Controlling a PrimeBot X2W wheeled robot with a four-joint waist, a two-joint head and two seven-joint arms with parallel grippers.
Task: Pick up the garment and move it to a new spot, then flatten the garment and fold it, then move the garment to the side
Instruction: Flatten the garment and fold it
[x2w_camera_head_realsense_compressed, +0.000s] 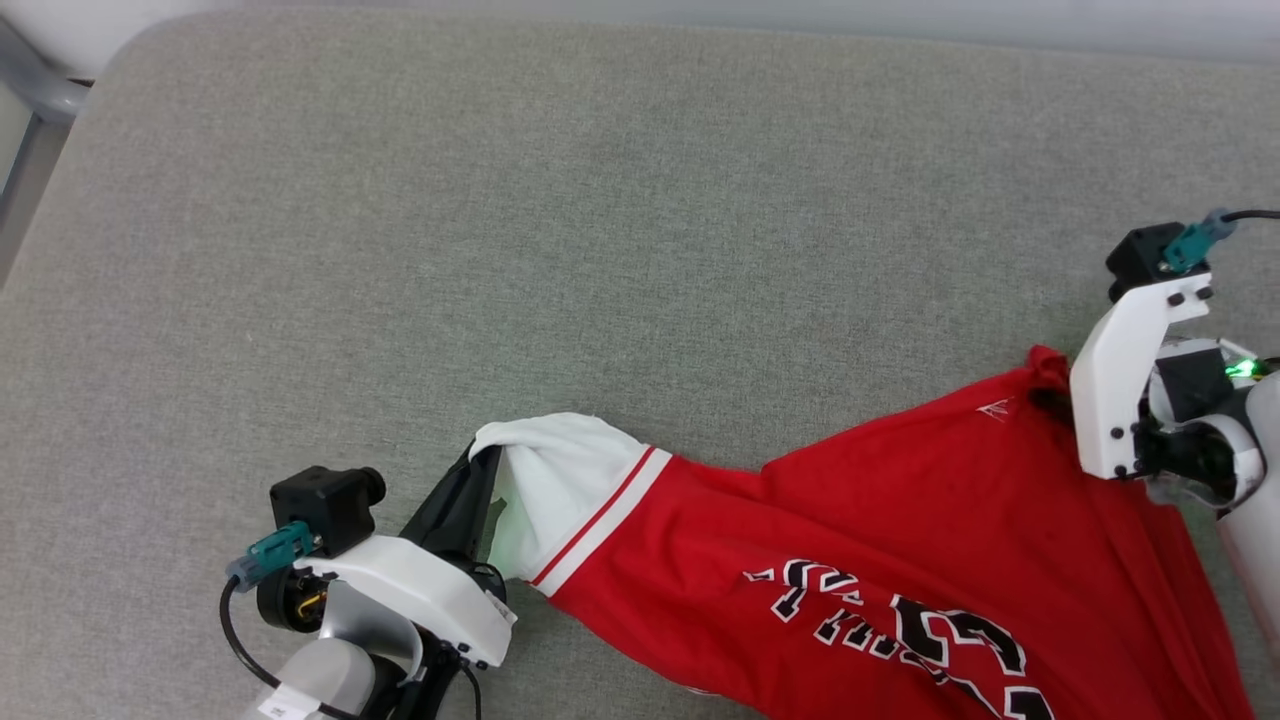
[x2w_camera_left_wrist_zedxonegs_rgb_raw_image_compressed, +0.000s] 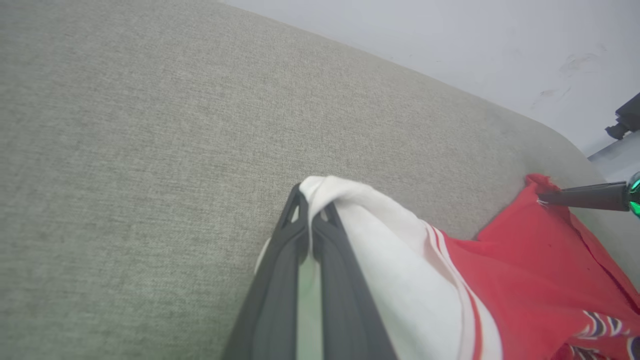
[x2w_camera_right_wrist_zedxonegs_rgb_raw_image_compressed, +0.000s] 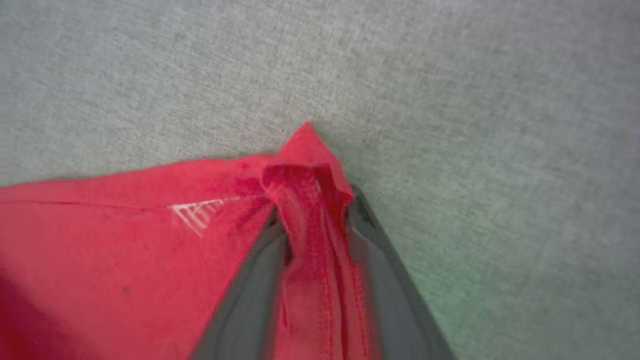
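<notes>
The garment (x2w_camera_head_realsense_compressed: 900, 540), a red jersey with a white sleeve and black white-outlined letters, lies stretched across the lower right of the grey cushion. My left gripper (x2w_camera_head_realsense_compressed: 487, 455) is shut on the white sleeve's end (x2w_camera_left_wrist_zedxonegs_rgb_raw_image_compressed: 350, 210); in the left wrist view the fingers (x2w_camera_left_wrist_zedxonegs_rgb_raw_image_compressed: 285, 250) pinch the white cloth. My right gripper (x2w_camera_head_realsense_compressed: 1050, 390) is closing on a red hem corner (x2w_camera_right_wrist_zedxonegs_rgb_raw_image_compressed: 310, 160) at the garment's far right. The fabric hangs slack between the two grippers. The garment's lower part runs off the bottom of the head view.
The grey fabric cushion (x2w_camera_head_realsense_compressed: 560, 230) spreads wide to the left and far side of the garment. Its rounded edge and a pale wall (x2w_camera_left_wrist_zedxonegs_rgb_raw_image_compressed: 450, 35) lie beyond. A metal frame bar (x2w_camera_head_realsense_compressed: 30, 90) stands at the upper left corner.
</notes>
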